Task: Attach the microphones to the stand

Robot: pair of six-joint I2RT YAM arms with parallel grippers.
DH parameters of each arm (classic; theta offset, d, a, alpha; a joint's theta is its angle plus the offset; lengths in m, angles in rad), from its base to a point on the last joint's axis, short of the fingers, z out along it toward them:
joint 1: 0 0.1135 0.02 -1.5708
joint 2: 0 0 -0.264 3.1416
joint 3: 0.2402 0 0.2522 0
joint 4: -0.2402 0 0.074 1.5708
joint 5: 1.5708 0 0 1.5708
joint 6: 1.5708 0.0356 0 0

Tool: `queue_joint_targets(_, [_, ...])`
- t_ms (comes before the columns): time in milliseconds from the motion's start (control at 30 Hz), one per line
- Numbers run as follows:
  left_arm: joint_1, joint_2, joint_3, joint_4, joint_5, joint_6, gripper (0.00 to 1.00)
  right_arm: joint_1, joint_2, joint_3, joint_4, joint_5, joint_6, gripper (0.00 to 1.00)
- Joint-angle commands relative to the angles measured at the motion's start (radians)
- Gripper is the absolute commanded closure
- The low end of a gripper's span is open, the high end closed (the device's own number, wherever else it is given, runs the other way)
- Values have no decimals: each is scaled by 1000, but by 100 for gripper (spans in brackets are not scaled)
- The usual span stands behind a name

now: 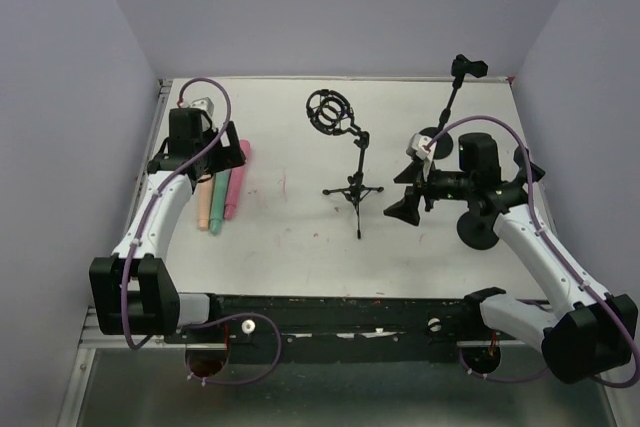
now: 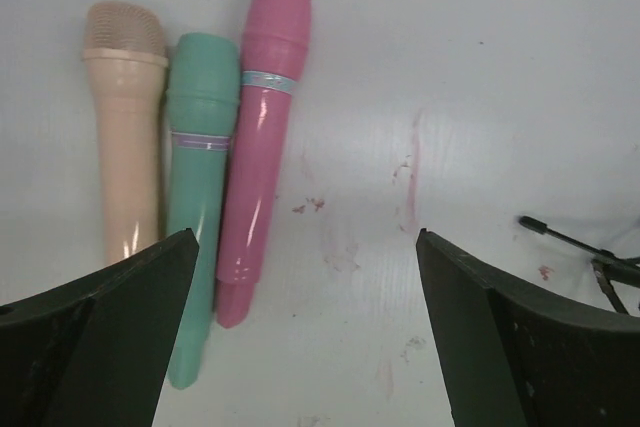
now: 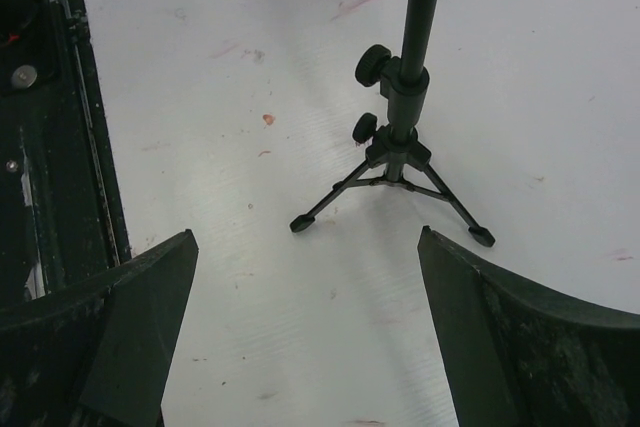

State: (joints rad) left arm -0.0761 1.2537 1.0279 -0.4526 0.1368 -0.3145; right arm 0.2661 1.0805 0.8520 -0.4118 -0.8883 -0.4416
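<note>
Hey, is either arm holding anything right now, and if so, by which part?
Nothing is held. The left pincer is open above the three microphones, touching none of them. The right pincer is open and empty, facing the tripod stand.

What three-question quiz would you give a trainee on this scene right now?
1. True or false: the left pincer is open and holds nothing.
2. Which of the microphones lies between the other two? A peach, B teal-green microphone, C pink.
3. How many microphones sit in the tripod stand?
Key: 1 true; 2 B; 3 zero.
</note>
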Motion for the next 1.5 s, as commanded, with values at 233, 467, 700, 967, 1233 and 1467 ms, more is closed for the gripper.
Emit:
queue_joint_targets(233, [263, 234, 81, -61, -23, 66, 23, -5, -30, 33, 8, 8, 30, 0])
queue_joint_targets(467, [285, 358, 118, -93, -58, 84, 37, -5, -37, 35, 1, -1, 26, 0])
queue_joint_targets(700, [282, 421, 123, -110, -71, 86, 39, -5, -36, 32, -1, -3, 24, 0])
queue_joint_targets(967, [254, 492, 143, -146, -123, 86, 43, -5, -34, 32, -2, -6, 20, 0])
queue_joint_targets(1233, [225, 501, 149, -182, -218, 97, 45, -7, -39, 35, -7, -6, 17, 0])
queue_joint_targets(1467, [213, 516, 169, -221, -230, 104, 41, -5, -42, 36, -10, -6, 17, 0])
